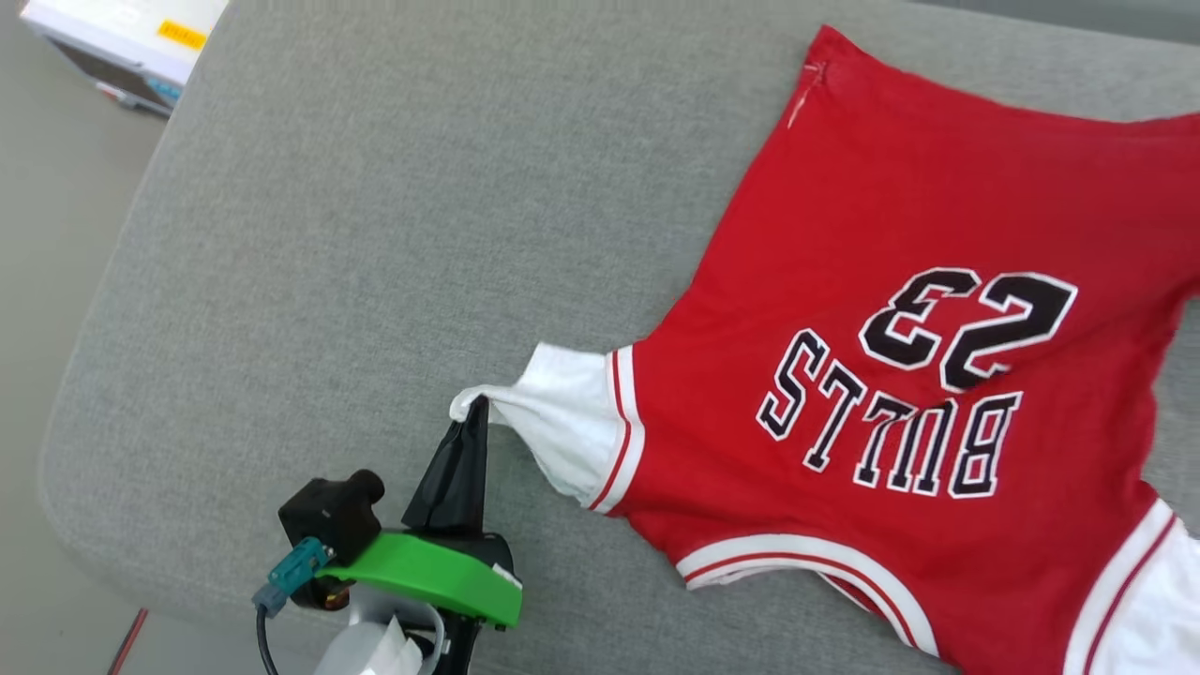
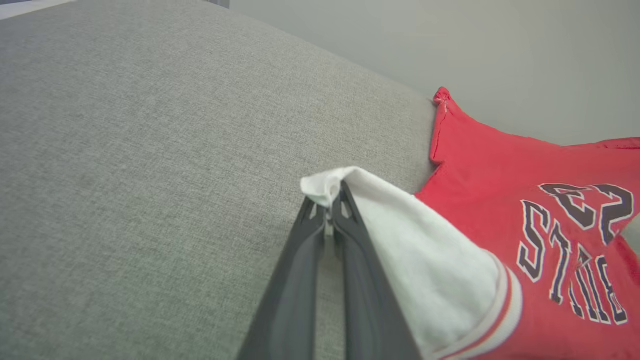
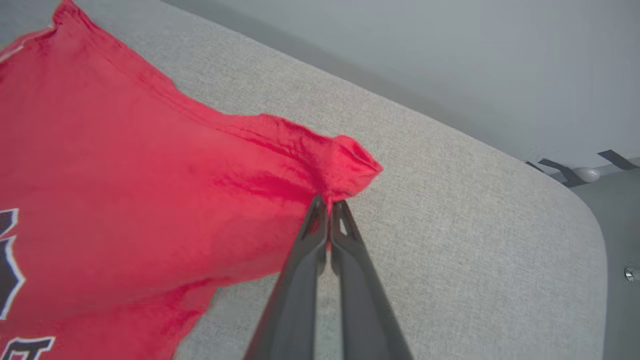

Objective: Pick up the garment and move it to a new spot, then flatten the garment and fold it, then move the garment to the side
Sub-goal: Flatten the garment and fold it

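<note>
Sleeve of the garment point(image 1: 900, 187) beyond the head view's lower-right corner

A broad desk point(image 1: 375, 234) padded in grey woven fabric, with rounded corners and soft edges, takes up most of the head view. Past its left edge lies a smooth grey-beige floor point(image 1: 47, 281), where a white box with a yellow label point(image 1: 122, 42) sits near the far corner and a thin red strip point(image 1: 127, 642) shows at the near one. Beyond the desk's far side in the right wrist view is a plain pale grey surface point(image 3: 450, 60), floor or wall unclear, with black straps point(image 3: 565, 170) near the corner. The light is even and soft.
</note>
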Controlling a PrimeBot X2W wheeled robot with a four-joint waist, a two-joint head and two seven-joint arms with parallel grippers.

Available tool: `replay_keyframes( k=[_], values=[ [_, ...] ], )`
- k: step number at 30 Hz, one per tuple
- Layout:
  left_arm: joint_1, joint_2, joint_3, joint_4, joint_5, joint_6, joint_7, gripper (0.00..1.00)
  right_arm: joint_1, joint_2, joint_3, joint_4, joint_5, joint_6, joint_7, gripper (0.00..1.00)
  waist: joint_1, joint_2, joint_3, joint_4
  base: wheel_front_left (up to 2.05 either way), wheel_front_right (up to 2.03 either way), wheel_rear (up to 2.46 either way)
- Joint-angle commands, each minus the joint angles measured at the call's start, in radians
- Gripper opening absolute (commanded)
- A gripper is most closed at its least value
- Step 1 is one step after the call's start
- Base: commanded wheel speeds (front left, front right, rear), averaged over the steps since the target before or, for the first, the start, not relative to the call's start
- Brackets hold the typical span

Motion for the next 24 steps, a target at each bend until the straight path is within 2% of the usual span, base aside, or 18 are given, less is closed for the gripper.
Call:
replay_keyframes(
  k=[1,7,12,21,24],
  values=[
    [0.015,-0.002,0.008,0.003,0.009,0.003,-0.006,0.00,0.065,-0.018,-0.024,-0.023,0.020,-0.001,-0.023,0.00,0.0001,-0.0001,-0.065,-0.061,0.00,0.00,0.00],
    [0.047,0.005,0.034,0.006,0.019,0.003,-0.006,0.00,0.335,-0.053,-0.159,-0.100,0.049,-0.001,-0.077,0.00,0.0001,-0.0001,-0.107,-0.105,0.00,0.00,0.00],
    [0.067,0.008,0.045,0.009,0.024,0.003,-0.006,0.00,0.548,-0.018,-0.284,-0.150,0.043,-0.001,-0.079,0.00,0.0001,-0.0001,-0.129,-0.132,0.00,0.00,0.00],
    [0.080,0.015,0.047,0.017,0.028,0.002,-0.006,0.00,0.950,0.150,-0.529,-0.281,0.006,-0.001,-0.016,0.00,0.0001,-0.0001,-0.152,-0.139,0.00,0.00,0.00],
    [0.082,0.018,0.047,0.021,0.030,0.002,-0.006,0.00,1.045,0.240,-0.594,-0.307,-0.002,-0.001,0.009,0.00,0.0001,-0.0001,-0.154,-0.135,0.00,0.00,0.00]
  ],
)
